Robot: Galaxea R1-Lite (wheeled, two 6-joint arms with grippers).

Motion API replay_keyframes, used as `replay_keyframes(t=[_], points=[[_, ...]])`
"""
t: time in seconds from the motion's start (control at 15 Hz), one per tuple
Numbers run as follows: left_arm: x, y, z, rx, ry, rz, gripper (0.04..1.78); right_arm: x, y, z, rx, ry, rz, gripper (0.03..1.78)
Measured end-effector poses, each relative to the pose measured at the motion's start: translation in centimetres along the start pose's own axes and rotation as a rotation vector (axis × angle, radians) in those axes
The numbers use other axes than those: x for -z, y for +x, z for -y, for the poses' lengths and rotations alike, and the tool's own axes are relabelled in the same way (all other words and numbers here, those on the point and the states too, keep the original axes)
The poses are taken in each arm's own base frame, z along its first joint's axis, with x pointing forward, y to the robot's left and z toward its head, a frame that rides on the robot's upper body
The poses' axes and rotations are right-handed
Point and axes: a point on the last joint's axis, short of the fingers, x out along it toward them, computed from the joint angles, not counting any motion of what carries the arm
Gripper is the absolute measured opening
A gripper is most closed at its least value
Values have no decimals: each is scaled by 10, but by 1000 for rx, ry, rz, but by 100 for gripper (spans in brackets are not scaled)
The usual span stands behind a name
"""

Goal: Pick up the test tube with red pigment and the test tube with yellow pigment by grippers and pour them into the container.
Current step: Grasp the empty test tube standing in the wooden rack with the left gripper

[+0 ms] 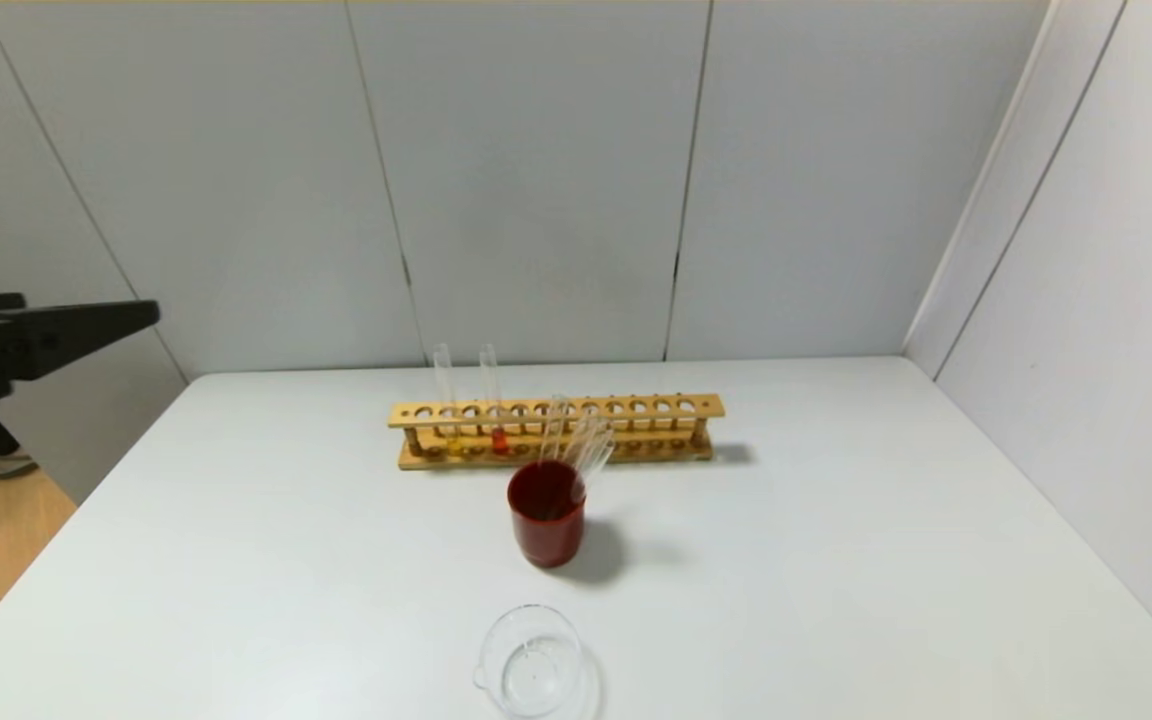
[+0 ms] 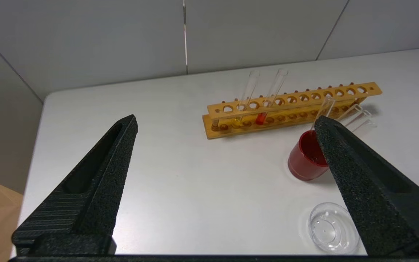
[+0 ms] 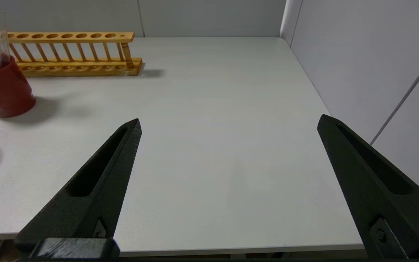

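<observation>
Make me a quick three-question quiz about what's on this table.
1. True or false: the red tube and yellow tube both stand in the rack.
2. What holds the clear empty tubes? A) red cup B) glass dish C) rack
3. Fill in: the left pincer is ____ and holds nothing.

Key: 1 true; 2 A; 3 open.
</observation>
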Motion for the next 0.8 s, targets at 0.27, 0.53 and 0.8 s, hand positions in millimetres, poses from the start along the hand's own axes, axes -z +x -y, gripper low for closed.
replay_keyframes(t=[0.27, 0.53, 0.8], points=[[3, 59, -5, 25, -16, -58, 172, 0, 0, 0, 0, 0, 0, 170], [16, 104, 0, 43, 8, -99, 172, 0, 0, 0, 0, 0, 0, 170], [35, 138, 6, 66, 49, -124, 172, 0, 0, 0, 0, 0, 0, 170]])
